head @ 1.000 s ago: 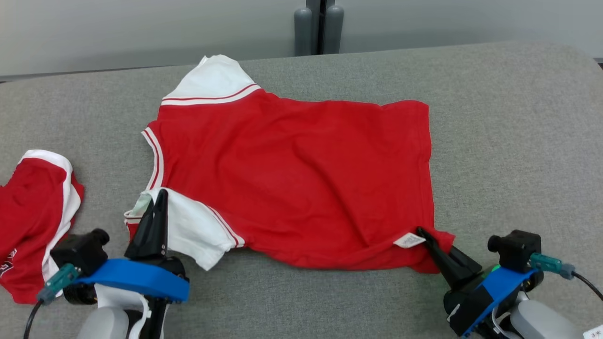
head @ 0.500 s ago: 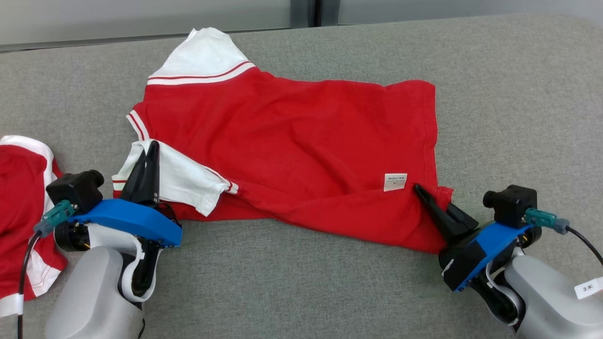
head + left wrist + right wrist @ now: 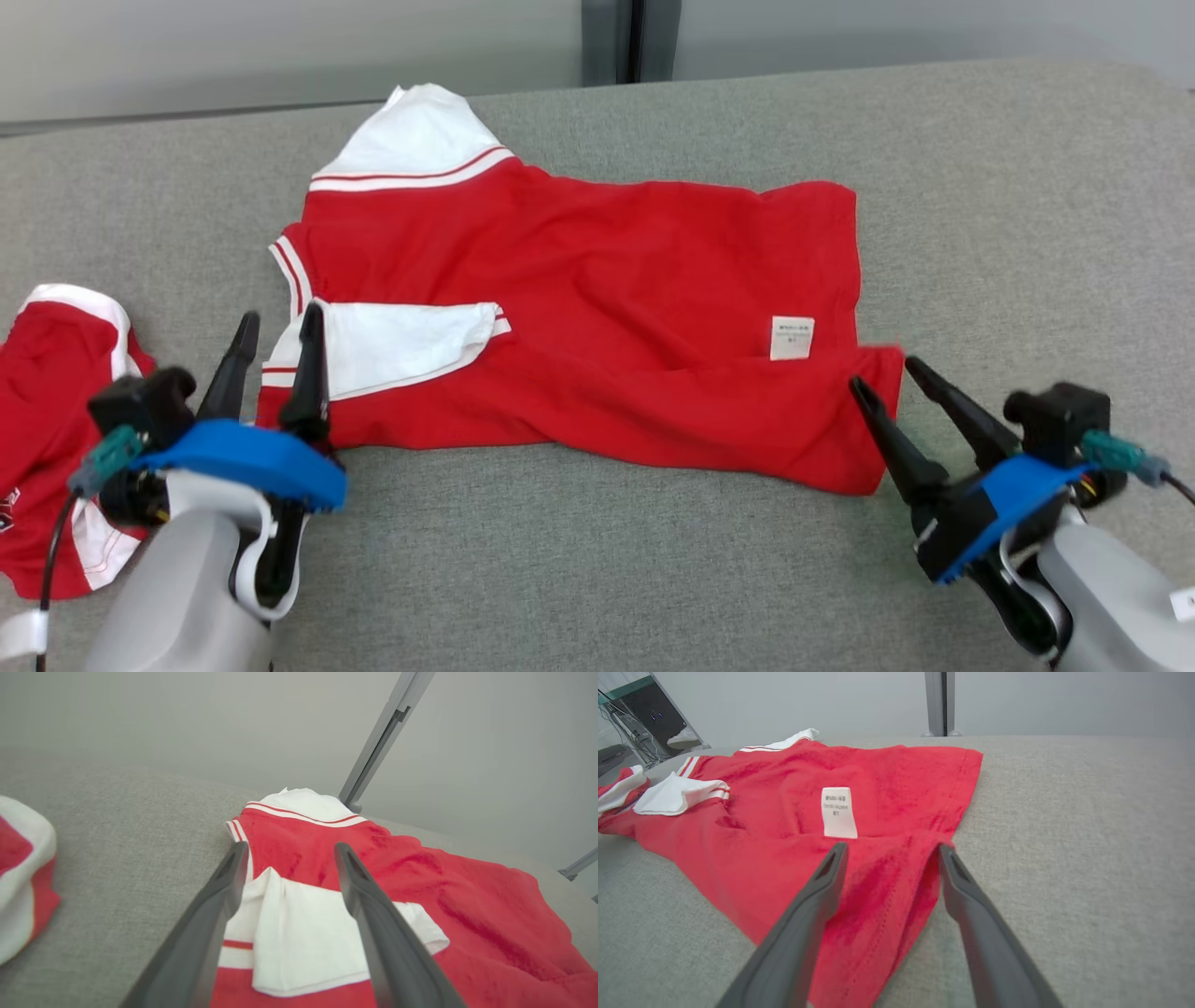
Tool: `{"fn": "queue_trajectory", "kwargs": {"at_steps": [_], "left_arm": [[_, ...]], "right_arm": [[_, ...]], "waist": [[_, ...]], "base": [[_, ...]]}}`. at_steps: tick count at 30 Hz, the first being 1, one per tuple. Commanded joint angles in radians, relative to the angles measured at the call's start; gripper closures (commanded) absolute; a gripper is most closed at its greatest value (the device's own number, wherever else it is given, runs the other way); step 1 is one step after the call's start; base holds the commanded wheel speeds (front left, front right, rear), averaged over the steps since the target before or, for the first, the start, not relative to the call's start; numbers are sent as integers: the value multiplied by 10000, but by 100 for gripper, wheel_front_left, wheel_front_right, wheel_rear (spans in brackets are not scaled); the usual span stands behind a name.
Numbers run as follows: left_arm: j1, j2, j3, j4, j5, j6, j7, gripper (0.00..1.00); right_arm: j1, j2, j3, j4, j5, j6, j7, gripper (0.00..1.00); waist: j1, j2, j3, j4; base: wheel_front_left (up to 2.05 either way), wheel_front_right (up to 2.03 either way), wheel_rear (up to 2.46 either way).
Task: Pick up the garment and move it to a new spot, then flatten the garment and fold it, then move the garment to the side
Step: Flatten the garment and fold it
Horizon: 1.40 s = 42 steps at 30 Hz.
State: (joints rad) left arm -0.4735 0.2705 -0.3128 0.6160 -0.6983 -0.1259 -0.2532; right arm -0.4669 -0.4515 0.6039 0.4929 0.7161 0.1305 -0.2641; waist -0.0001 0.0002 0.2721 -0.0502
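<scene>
Shirt (image 3: 597, 308), red with white sleeves, flat on grey worktop (image 3: 1027, 205).

Head view: long axis runs left to right, collar and sleeves toward robot's left, hem toward right. Near edge folded up over body, near sleeve (image 3: 401, 341) laid across it, label (image 3: 792, 337) showing. Left pincer (image 3: 280, 315) spread wide at sleeve end, gripping nothing. Right pincer (image 3: 882, 371) spread wide at near hem corner, gripping nothing. Second red-and-white garment (image 3: 56, 373) far left, apart.

Left wrist view: fingers (image 3: 208, 924) straddle white sleeve, contact unclear.

Right wrist view: fingers (image 3: 805, 924) straddle hem corner, cloth between them.
</scene>
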Motion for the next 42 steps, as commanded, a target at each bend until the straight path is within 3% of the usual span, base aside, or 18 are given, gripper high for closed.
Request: {"fn": "queue_trajectory", "kwargs": {"at_steps": [1, 13, 33, 34, 35, 36, 37, 38, 39, 40, 42], "left_arm": [[254, 112, 49, 72, -18, -77, -69, 0], [1778, 205, 493, -145, 851, 141, -128, 0], [1097, 8, 209, 1593, 1079, 20, -95, 0], [1048, 20, 163, 1706, 1091, 8, -95, 0], [996, 14, 96, 1819, 1100, 5, -93, 0], [950, -12, 45, 1928, 1070, -10, -90, 0], [904, -42, -28, 2050, 1032, -24, -74, 5], [854, -53, -101, 2158, 1028, -36, -70, 57], [808, -65, -150, 2255, 1015, -45, -68, 84], [767, -84, -199, 2342, 980, -54, -64, 100], [718, -107, -279, 2457, 925, -66, -68, 100]], "right_arm": [[335, -124, -155, -58, -165, 5, -1, 0], [1710, 171, -748, -232, -526, 3, -1, 0], [753, 1552, 74, 1671, -121, 5, 12, 0], [710, 1590, 133, 1766, -85, 3, 16, 3], [654, 1611, 166, 1860, -75, 3, 22, 29], [615, 1641, 205, 1957, -20, 5, 24, 62], [573, 1663, 233, 2024, 9, 5, 26, 100], [526, 1681, 232, 2065, 43, 5, 27, 100], [485, 1687, 222, 2105, 69, 5, 26, 100], [403, 1685, 125, 2104, 76, 5, 23, 100], [317, 1661, -107, 2037, 80, 3, 10, 100]], "waist": [[1, -2, -105, -31], [1, -2, -418, -70], [1, -2, -87, -120], [1, -2, -64, -103], [1, -2, -46, -84], [1, -2, -34, -67], [1, -2, -22, -51], [1, -2, -13, -38], [1, -2, -9, -30], [1, -2, -9, -28], [1, -2, -47, -40]], "base": [[0, 0, 0], [0, 0, 0], [0, 0, 0], [0, 0, 0], [0, 0, 0], [0, 0, 0], [0, 0, 0], [0, 0, 0], [0, 0, 0], [0, 0, 0], [0, 0, 0]]}}
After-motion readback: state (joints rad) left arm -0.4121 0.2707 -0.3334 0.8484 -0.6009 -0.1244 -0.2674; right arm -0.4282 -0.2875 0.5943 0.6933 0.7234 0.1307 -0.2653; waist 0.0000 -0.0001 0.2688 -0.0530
